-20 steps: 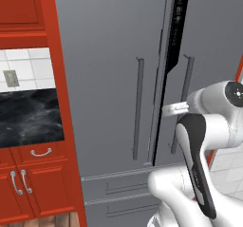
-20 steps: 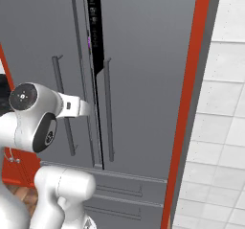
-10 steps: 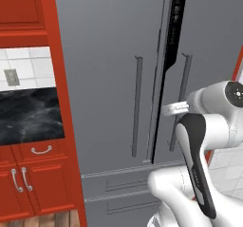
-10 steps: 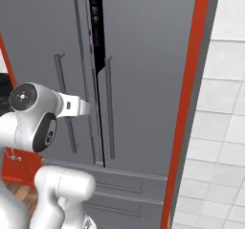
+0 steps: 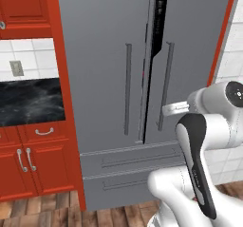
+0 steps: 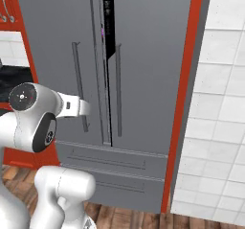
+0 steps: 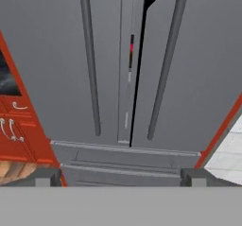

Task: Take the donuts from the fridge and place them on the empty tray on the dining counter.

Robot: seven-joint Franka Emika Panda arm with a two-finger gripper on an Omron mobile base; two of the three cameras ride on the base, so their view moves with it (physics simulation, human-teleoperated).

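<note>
The grey double-door fridge [image 5: 104, 79] [image 6: 148, 55] [image 7: 56, 55] stands straight ahead, its right door slightly ajar with a dark gap [image 5: 159, 26] along the middle seam. Tiny red and purple spots show in that gap; I cannot tell what they are. The donuts, the empty tray and the dining counter are out of view. My gripper [image 7: 120, 177] is open and holds nothing, its fingertips [image 7: 47, 175] set wide apart. It faces the seam between the two bar handles [image 7: 165, 64] from a short distance. The arm's white wrist [image 5: 173, 108] [image 6: 76, 107] hangs in front of the doors.
Red cabinets [image 5: 28, 155] and a black marble strip [image 5: 28, 100] flank the fridge on the left. A red panel [image 6: 184, 103] and a white tiled wall [image 6: 220, 103] lie to its right. The fridge's lower drawers [image 5: 128, 169] sit above a wooden floor [image 6: 124, 218].
The whole picture has shifted a little in both base views, so the base has moved in front of the fridge. The door gap and the arm's stance look the same.
</note>
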